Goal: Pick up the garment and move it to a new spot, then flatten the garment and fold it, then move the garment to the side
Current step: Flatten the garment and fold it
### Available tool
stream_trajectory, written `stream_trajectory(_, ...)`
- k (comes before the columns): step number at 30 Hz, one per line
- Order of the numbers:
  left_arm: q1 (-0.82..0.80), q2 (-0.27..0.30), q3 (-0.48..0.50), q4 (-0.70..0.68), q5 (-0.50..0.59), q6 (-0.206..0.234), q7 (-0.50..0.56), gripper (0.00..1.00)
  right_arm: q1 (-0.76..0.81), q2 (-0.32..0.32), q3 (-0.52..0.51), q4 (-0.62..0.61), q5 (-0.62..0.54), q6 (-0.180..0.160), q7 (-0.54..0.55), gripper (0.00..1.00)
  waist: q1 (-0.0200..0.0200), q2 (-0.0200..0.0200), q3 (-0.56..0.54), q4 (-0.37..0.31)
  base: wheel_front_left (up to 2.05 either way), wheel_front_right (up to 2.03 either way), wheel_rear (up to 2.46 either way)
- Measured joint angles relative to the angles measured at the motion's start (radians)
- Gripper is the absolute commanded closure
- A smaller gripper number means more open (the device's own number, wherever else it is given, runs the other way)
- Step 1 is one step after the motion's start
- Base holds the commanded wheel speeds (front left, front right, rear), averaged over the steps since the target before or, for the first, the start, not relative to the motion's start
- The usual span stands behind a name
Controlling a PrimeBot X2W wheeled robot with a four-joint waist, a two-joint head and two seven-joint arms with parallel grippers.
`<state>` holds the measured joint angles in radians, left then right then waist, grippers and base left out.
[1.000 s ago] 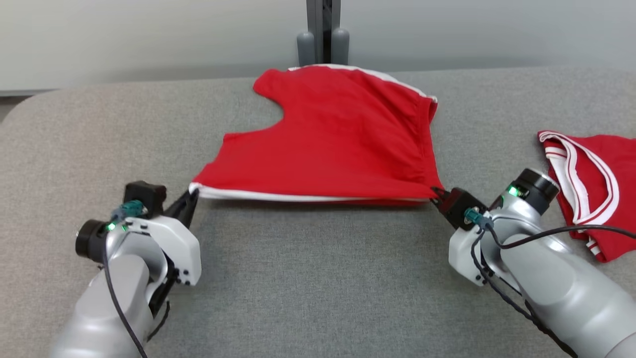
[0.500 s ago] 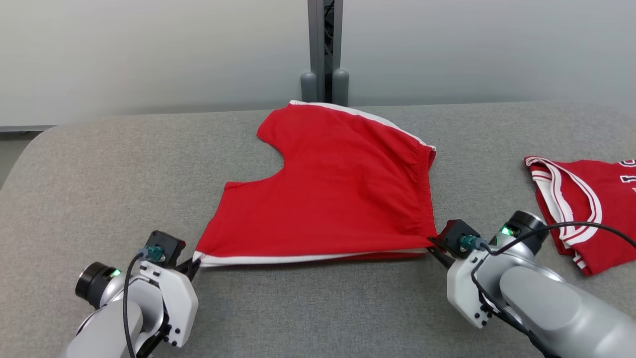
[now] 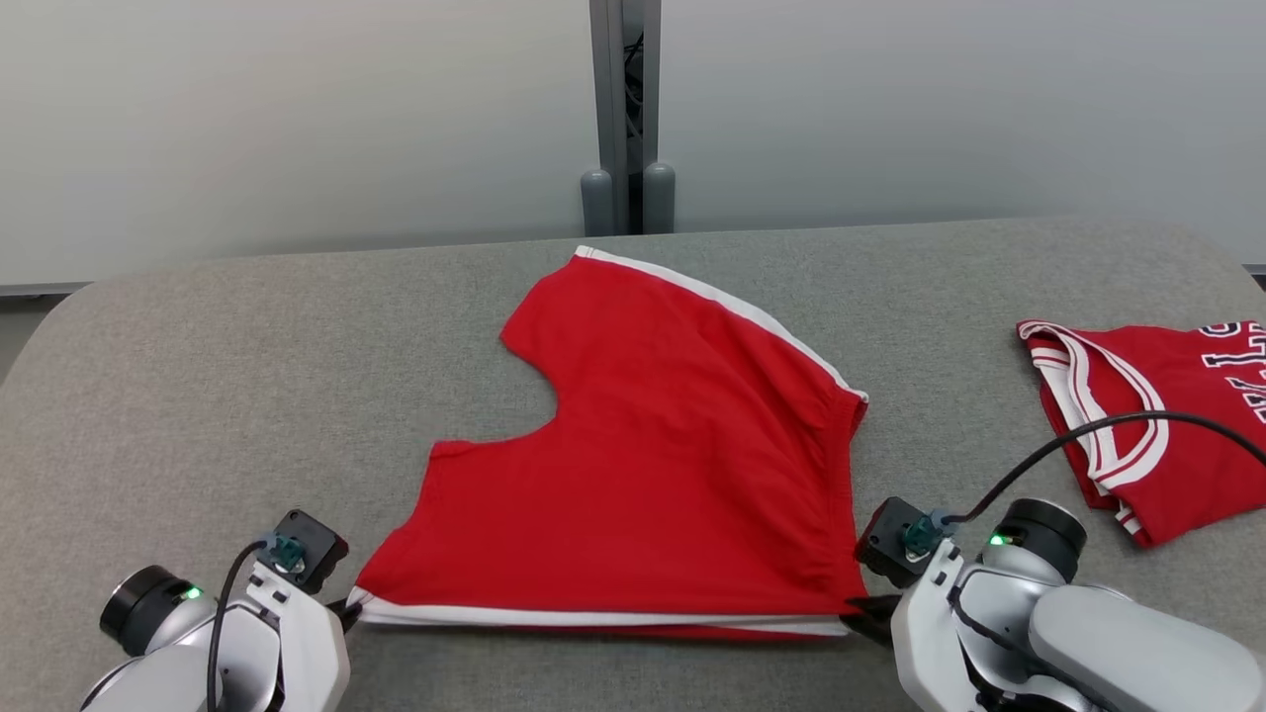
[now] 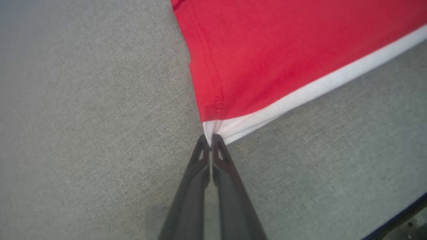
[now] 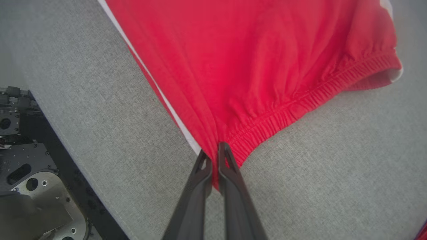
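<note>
A pair of red shorts with white side stripes lies spread on the grey table, folded over along its near edge. My left gripper is shut on the near left corner, pinching the white stripe at its tip. My right gripper is shut on the near right corner, at the gathered elastic waistband. In the left wrist view the gripper bites the corner; in the right wrist view the gripper holds bunched red cloth.
A second red garment with white trim and dark lettering lies at the table's right side. A grey post stands behind the table's far edge. The near table edge and the robot's base appear in the right wrist view.
Both grippers have drawn the shorts' near edge toward the robot, lowering it to the table. The head camera has tilted up, so the whole scene sits lower in the picture.
</note>
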<state>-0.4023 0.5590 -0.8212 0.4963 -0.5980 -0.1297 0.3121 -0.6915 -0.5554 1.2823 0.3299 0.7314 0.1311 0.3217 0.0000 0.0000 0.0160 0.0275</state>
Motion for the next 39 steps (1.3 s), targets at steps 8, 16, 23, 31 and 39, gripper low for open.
stream_trajectory(8,0.113,0.123,0.008,-0.232,-0.095,0.023,0.168,1.00,0.037,-0.073,0.000,-0.138,0.084,0.000,0.173,1.00,0.0000,0.0000,-0.012,-0.006,0.00,0.00,0.00)
stream_trajectory(16,0.198,0.212,0.038,-0.447,-0.184,0.099,0.275,1.00,0.092,-0.098,0.000,-0.219,0.126,0.000,0.233,1.00,0.0000,0.0000,-0.014,-0.005,0.00,0.00,0.00)
stream_trajectory(23,0.210,0.213,0.095,-0.527,-0.228,0.162,0.261,1.00,0.086,-0.092,0.001,-0.202,0.166,0.000,0.179,1.00,0.0000,0.0000,-0.003,-0.016,0.00,0.00,0.00)
stream_trajectory(31,0.192,0.150,0.208,-0.553,-0.345,0.203,0.188,1.00,0.039,-0.054,-0.025,-0.125,0.255,0.000,0.067,1.00,0.0000,0.0000,0.018,-0.051,0.00,0.00,0.00)
stream_trajectory(39,0.104,0.085,0.285,-0.518,-0.389,0.231,0.130,1.00,-0.001,0.009,-0.064,-0.059,0.332,0.000,-0.007,1.00,0.0001,0.0000,0.057,-0.095,0.00,0.00,0.00)
